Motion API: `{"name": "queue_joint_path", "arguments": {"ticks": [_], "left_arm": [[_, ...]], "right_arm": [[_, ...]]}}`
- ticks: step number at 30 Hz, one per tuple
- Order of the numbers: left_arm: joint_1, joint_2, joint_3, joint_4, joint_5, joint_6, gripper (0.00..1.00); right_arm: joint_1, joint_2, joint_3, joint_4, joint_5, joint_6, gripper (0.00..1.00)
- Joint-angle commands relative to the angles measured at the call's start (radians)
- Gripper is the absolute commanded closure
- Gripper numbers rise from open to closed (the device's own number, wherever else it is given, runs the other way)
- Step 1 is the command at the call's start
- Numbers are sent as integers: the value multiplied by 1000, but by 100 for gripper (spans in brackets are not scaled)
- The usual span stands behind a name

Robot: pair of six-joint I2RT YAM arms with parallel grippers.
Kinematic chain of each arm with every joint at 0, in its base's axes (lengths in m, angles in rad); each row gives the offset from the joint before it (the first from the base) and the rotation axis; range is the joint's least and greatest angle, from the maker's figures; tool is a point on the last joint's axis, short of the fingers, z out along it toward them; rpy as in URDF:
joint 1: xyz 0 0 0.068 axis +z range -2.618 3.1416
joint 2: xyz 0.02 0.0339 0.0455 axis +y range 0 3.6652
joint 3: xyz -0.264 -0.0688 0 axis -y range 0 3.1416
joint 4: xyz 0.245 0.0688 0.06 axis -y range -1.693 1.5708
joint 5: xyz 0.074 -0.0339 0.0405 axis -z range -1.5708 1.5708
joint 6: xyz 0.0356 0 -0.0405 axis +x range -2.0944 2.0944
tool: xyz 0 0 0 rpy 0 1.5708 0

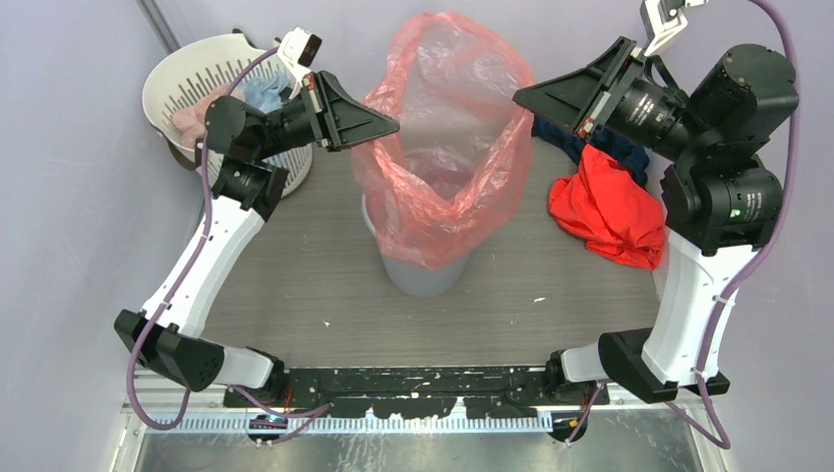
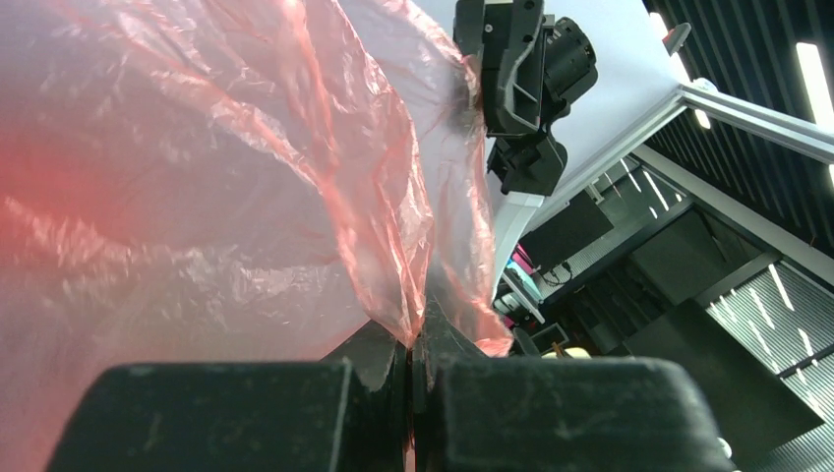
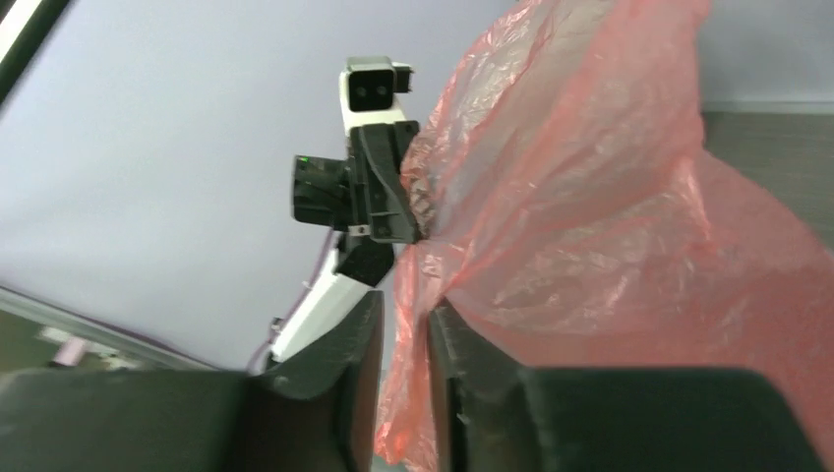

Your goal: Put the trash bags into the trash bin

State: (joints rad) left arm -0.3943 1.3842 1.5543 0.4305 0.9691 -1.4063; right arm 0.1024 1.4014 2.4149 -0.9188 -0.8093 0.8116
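Note:
The red-pink translucent trash bag (image 1: 443, 147) stands open over the light grey trash bin (image 1: 423, 270), its lower part draped in and around the bin's mouth. My left gripper (image 1: 396, 126) is shut on the bag's left rim; in the left wrist view the jaws (image 2: 418, 344) pinch the film (image 2: 197, 197) tight. My right gripper (image 1: 515, 96) is at the bag's right rim. In the right wrist view its jaws (image 3: 405, 324) stand slightly apart, with a strip of film (image 3: 610, 216) hanging loose in the gap.
A white slotted laundry basket (image 1: 211, 93) with pale cloths stands at the back left. A red-orange garment (image 1: 605, 211) and a dark blue cloth (image 1: 570, 146) lie on the floor at the right, under my right arm.

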Motion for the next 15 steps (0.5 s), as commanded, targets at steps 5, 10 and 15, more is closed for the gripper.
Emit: {"name": "queue_joint_path", "arguments": {"ticks": [5, 10, 15], "left_arm": [[-2, -25, 18, 15, 34, 35, 100], [0, -18, 3, 27, 33, 35, 100], [18, -3, 45, 14, 44, 39, 100]], "right_arm": [[-2, 42, 32, 140, -76, 112, 83], [-1, -5, -73, 136, -68, 82, 84], [-3, -31, -173, 146, -58, 47, 62]]}}
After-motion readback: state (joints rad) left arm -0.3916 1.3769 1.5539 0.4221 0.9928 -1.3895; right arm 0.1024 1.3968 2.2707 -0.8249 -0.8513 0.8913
